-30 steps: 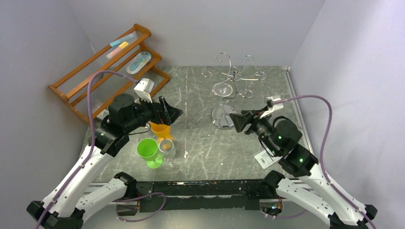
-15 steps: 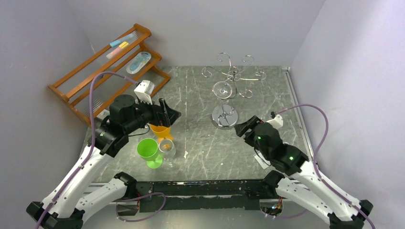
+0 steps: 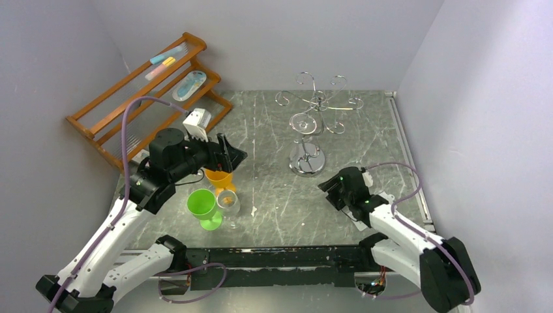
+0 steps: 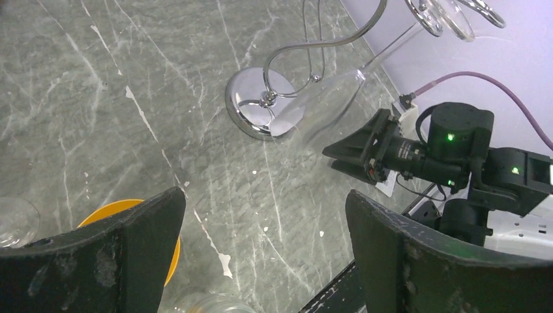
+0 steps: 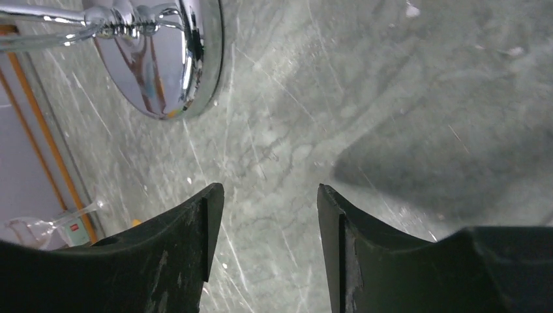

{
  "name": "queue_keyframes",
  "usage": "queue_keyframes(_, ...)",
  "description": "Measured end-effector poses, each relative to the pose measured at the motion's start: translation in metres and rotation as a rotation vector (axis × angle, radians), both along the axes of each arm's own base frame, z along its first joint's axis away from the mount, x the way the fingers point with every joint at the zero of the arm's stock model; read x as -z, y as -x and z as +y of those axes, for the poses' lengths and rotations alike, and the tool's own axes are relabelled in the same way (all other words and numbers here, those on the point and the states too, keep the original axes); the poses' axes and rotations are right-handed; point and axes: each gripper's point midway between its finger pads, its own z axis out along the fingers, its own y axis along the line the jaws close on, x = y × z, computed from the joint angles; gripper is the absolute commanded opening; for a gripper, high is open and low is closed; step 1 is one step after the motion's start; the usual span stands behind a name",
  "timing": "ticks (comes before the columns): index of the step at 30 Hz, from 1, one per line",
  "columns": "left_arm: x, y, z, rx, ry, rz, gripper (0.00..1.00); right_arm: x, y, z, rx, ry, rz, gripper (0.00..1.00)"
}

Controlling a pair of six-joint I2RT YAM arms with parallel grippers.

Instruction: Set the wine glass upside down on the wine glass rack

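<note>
The wine glass rack [image 3: 318, 103] is a silver wire stand on a round chrome base [image 3: 306, 164] at the back middle of the table. A clear wine glass [image 3: 302, 130] hangs upside down from one of its arms, foot caught in the loop, bowl just above the base. The left wrist view shows the glass [image 4: 329, 107] tilted beside the base [image 4: 254, 107]. My right gripper [image 3: 329, 189] is open and empty, low over the table, in front and to the right of the rack; its base [image 5: 173, 62] fills the upper left of the right wrist view. My left gripper [image 3: 229, 155] hangs wide open over the cups.
An orange cup [image 3: 219, 176], a green goblet [image 3: 202, 206] and a clear glass [image 3: 229, 203] stand together at the front left. An orange-brown wooden shelf [image 3: 150, 91] leans at the back left. A white tag [image 3: 357, 219] lies under my right arm.
My right arm has drawn back from the rack toward the near edge and dropped lower, with nothing between its fingers. The glass stays hanging on the rack. The left arm has not moved.
</note>
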Motion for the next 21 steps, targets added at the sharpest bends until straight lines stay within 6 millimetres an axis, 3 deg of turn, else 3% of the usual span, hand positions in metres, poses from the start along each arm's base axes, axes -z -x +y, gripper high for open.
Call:
queue_keyframes(13, -0.007, 0.006, 0.002, 0.032, -0.018, -0.066, 0.97, 0.015, -0.061, 0.016, -0.032, -0.104, -0.003, 0.46)
queue_keyframes(21, 0.02, 0.003, 0.009, 0.035, -0.146, 0.011, 0.97, 0.019, -0.091, 0.034, -0.077, -0.142, -0.015, 0.41)
